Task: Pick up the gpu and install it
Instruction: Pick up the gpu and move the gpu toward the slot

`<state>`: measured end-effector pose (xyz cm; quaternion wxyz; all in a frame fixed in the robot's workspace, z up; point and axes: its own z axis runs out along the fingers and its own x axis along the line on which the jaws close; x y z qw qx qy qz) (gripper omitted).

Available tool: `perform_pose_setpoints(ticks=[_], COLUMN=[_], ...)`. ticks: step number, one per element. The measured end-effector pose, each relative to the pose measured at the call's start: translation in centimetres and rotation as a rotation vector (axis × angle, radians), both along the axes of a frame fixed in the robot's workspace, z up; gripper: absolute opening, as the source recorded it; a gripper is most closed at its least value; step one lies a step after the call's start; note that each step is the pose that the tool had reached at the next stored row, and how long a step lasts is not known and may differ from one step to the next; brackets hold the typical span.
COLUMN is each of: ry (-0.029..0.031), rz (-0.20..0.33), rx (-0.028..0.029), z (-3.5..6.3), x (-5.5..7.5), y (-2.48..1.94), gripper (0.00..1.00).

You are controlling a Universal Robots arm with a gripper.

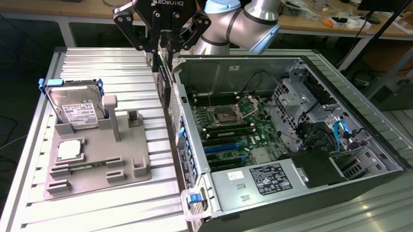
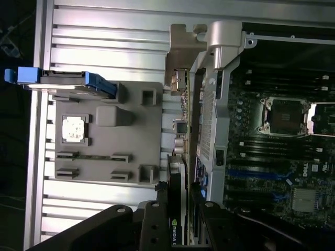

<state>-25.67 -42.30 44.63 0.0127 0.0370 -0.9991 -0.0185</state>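
Note:
My gripper (image 1: 164, 50) is shut on the gpu (image 1: 165, 82), a thin dark card that hangs edge-on below the fingers. The card is in the air over the edge of the open computer case (image 1: 193, 159) on the exterior view's left, beside the motherboard (image 1: 239, 130). In the wrist view the gpu (image 2: 179, 167) runs away from the gripper (image 2: 179, 212), its silvery end bracket (image 2: 183, 49) at the far end. It sits just outside the case's slotted rear wall (image 2: 209, 120). The black fingers (image 2: 156, 219) clamp both faces of the card.
A grey fixture (image 1: 96, 164) stands on the slatted metal table (image 1: 110, 63) at the exterior view's left. It holds a silver hard drive (image 1: 74, 108) in a blue frame and a small square processor chip (image 1: 69, 151). A blue latch (image 1: 195, 200) sticks out at the case's near corner.

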Motion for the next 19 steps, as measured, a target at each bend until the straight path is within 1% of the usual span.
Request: perform_pose_setpoints(ticks=[1,3,6,7,13,17,19], ry=[-0.0006,-0.0046,-0.0156,-0.0163,-0.0164,-0.0163,-0.0163], rz=[0.0,0.0,0.0,0.0,0.0,0.0,0.0], rx=[-0.0001,-0.0005,-0.0023,-0.0026,-0.0055,-0.01,-0.01], z=[0.0,-0.01,0.0,-0.01,-0.01,0.0,-0.01], x=[0.0,0.1,0.1,0.1,1.5,2.3,2.5], y=[0.0,0.0,0.0,0.0,0.0,0.0,0.0], gripper=[0.27,0.27,0.27,0.27,0.27,0.27,0.27])
